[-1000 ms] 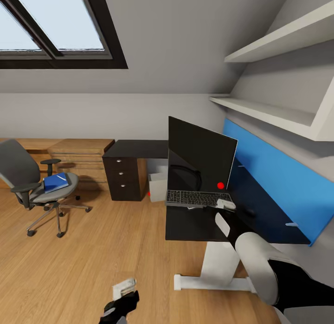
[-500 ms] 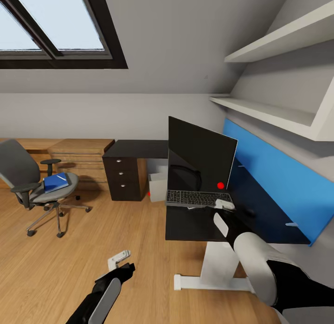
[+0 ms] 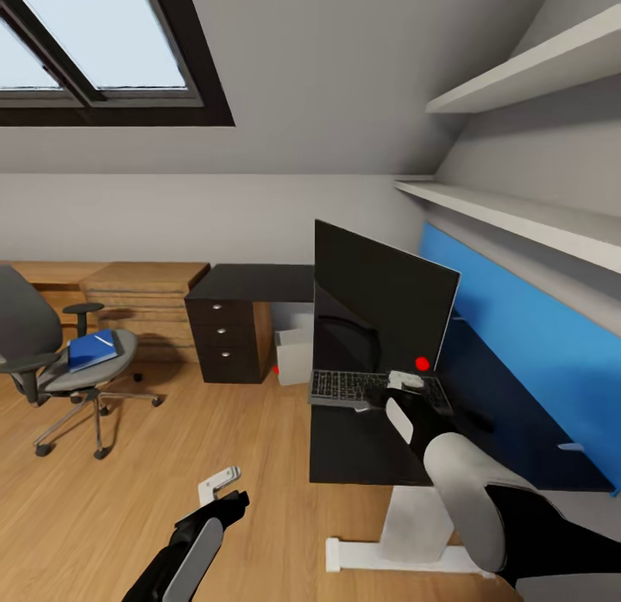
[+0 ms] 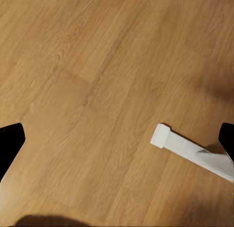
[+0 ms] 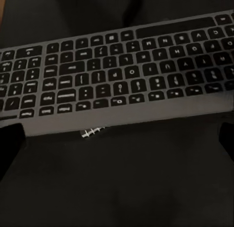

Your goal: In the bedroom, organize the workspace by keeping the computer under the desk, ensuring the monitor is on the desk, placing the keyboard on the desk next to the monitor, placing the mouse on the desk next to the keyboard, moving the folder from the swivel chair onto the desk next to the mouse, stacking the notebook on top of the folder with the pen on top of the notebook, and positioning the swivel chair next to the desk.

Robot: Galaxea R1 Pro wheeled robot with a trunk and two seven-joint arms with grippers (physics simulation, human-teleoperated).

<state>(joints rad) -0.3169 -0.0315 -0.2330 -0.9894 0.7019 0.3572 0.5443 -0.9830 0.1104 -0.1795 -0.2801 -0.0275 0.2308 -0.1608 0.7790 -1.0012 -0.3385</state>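
Sloped white ceiling with a dark-framed skylight [image 3: 95, 50] hangs over a wood floor [image 3: 172, 464], and a blue wall panel [image 3: 535, 335] runs behind the glossy black desk [image 3: 362, 447]. On the desk the monitor [image 3: 379, 309] stands upright, its red dot at the lower corner, with the keyboard [image 3: 345, 386] lying flat just in front of it. The right end effector [image 3: 405, 382] sits at the keyboard's far end, above the keys; in the right wrist view the keyboard [image 5: 117, 85] lies close ahead, between the 2 dark fingertips [image 5: 9, 144] at the frame edges, which stand wide apart and touch nothing. The computer [image 3: 293, 354] rests on the floor under the desk, beside the black 3-drawer unit [image 3: 226, 335]. Well apart from both arms, the swivel chair [image 3: 52, 352] stands on the floor near a light-wood chest [image 3: 142, 300], with the blue folder [image 3: 90, 350] on its seat and a thin white pen [image 3: 105, 338] on top. The left end effector [image 3: 220, 485] hangs low over the bare floor, its fingers spread; the left wrist view shows floorboards and the foot of the white desk leg [image 4: 190, 151].
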